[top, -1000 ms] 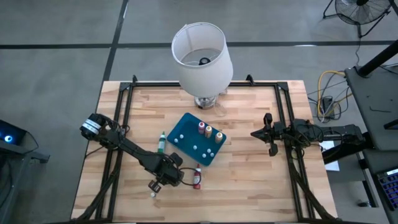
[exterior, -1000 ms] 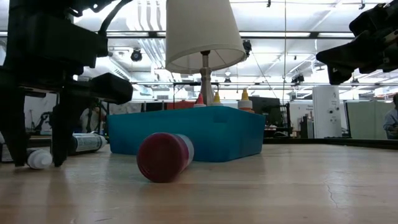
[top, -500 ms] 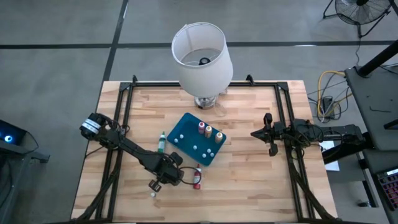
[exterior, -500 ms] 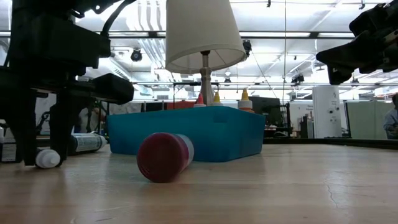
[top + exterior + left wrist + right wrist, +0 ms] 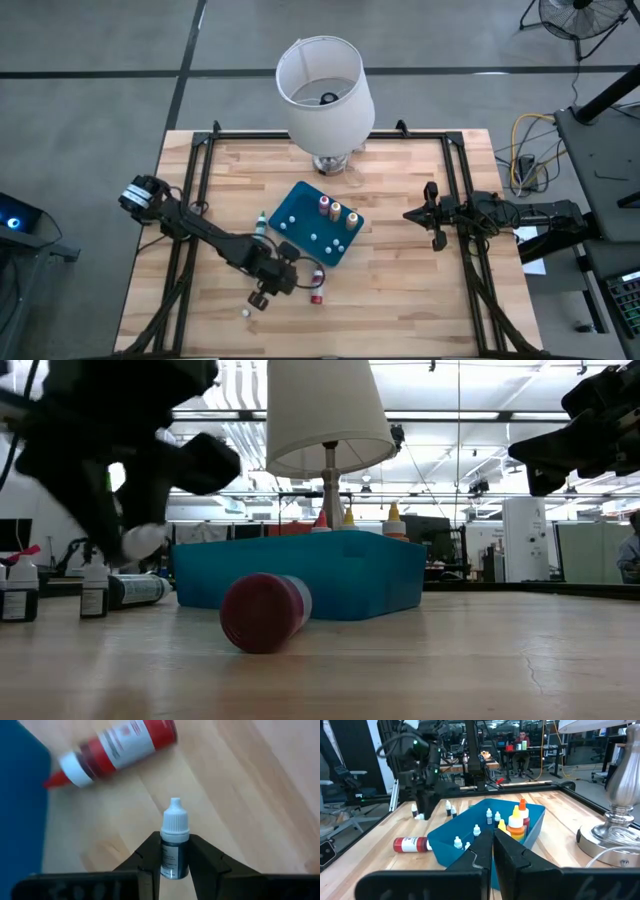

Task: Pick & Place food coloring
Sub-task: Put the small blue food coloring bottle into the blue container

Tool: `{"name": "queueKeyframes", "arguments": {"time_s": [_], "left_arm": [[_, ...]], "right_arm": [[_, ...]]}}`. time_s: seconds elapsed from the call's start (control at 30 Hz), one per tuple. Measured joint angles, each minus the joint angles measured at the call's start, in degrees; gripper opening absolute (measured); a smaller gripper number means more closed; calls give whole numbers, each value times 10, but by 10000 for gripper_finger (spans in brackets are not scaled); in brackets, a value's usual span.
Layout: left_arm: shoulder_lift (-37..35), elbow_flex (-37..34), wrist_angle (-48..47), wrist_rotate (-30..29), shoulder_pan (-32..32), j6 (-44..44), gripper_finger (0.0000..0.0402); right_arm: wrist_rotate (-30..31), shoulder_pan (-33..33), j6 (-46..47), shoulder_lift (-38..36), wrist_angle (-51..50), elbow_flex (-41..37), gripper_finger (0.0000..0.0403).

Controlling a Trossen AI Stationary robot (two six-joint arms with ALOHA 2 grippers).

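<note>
My left gripper is near the table's front, shut on a small dark food coloring bottle with a white cap. The cap hangs above the wood. A red food coloring bottle lies on its side close by, in front of the teal tray. In the tray stand red, yellow and orange bottles. A green bottle lies left of the tray. My right gripper hovers shut at the table's right side. My left gripper pinches the small bottle's dark body between its two fingers, one on each side. The fingers slant down and lie along the bottle. The white cap sticks out past the fingertips. The bottle is tilted cap-down and lifted clear of the table.
A white-shaded lamp stands at the table's far edge behind the tray. Small white-capped bottles stand on the wood at the left. Black rails run along both table sides. Bare wood lies right of the tray.
My left gripper has shut on the small white-capped bottle, which lay on the table, and has risen with it while tipping. The bottle now hangs clear of the wood, cap lowest. The red bottle has stayed where it was.
</note>
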Motion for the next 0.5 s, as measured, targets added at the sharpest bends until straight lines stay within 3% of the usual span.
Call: {"name": "queueKeyframes", "arguments": {"time_s": [0.23, 0.5], "left_arm": [[-8, -1, 47, 1, 8, -9, 56], [-7, -46, 198, 28, 11, -61, 56]], "right_arm": [[0, 0, 0, 0, 0, 0, 8], [0, 0, 0, 0, 0, 0, 8]]}}
